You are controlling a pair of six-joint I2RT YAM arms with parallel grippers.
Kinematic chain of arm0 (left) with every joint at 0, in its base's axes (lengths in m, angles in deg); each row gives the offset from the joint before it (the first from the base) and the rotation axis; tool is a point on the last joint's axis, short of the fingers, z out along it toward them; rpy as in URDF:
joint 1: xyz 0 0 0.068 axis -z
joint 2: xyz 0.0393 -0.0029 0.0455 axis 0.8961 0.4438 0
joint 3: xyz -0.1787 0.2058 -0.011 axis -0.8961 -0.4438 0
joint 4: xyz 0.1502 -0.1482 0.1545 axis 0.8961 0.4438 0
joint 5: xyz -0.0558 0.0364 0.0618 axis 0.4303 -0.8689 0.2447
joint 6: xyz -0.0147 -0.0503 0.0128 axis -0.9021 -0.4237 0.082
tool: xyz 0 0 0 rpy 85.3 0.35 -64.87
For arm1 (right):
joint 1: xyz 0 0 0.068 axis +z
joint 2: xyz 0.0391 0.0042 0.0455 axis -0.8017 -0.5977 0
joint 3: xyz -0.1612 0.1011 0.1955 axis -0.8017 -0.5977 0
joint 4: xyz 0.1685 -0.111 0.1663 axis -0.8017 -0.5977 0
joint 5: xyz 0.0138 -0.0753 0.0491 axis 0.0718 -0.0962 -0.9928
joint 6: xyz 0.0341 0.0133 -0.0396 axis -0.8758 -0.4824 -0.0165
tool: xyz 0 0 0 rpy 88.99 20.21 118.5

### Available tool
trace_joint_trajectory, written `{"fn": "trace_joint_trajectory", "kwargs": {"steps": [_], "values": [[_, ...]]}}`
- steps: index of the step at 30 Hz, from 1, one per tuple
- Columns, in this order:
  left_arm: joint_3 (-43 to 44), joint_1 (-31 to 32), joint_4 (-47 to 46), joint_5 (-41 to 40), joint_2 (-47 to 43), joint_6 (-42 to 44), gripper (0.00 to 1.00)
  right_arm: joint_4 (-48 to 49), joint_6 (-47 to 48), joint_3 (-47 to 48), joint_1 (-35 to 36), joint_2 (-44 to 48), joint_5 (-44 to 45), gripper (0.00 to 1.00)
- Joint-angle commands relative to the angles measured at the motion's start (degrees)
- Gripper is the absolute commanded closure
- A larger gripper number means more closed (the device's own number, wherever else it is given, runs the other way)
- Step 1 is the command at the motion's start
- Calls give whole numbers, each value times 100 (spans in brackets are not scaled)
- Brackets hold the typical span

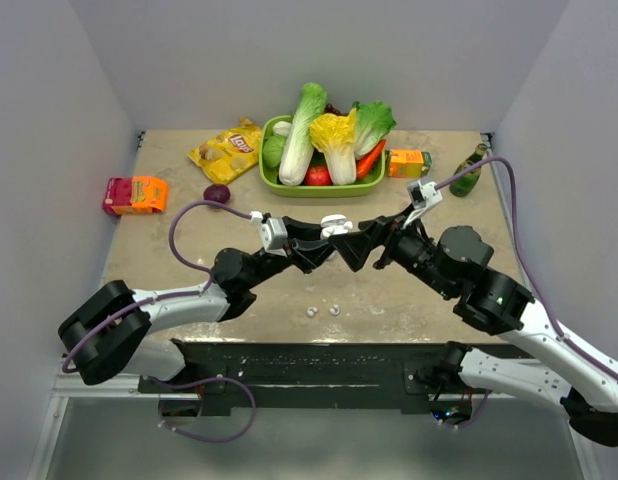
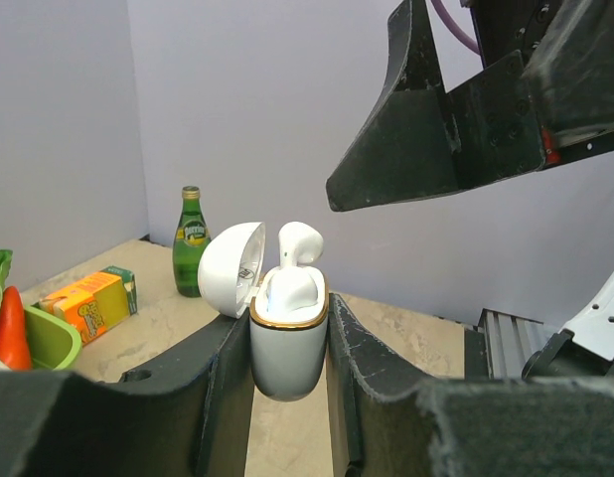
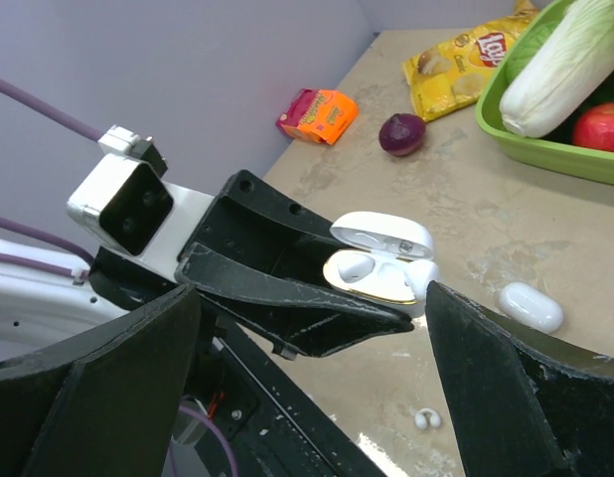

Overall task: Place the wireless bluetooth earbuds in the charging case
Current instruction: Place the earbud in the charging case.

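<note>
White glossy plastic is noted at the centre of the rig. The charging case (image 2: 285,366) is pinched by its flanks in the left hand (image 2: 289,328), held clear of the worktop (image 1: 139,240) between the two arms. The right hand (image 3: 312,293) is spread wide and empty, just beside and above the case. One earbud (image 2: 299,246) stands in a socket with its head proud of the gold rim, and it is judged not fully seated. The neighbouring socket (image 3: 352,266) is seen holding an earbud, seated lower. Small white pieces (image 1: 334,310), judged to be further earbuds, lie on the worktop near the arm bases.

The step in hand is judged to be seating the bud. A gentle push straight down the socket line with one finger of the right hand is advised, with the case clamped and level. A sideways nudge could tip the bud out or slip the case.

Orientation: the case's long axis is upright, mouth up, with the lid (image 2: 232,268) hinged back toward the green bottle (image 2: 191,243). The bud's long axis is near upright, stem down and head up.
</note>
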Motion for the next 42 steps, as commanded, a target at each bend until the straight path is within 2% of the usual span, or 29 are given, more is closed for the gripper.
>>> {"fn": "trace_joint_trajectory", "kwargs": {"steps": [1, 42], "values": [[151, -30, -3466, 78, -50, 44, 100, -252, 18, 149, 8, -25, 386, 2], [221, -47, -3466, 16, 126, 61, 100, 328, -193, 104, 16, -412, -423, 2]]}}
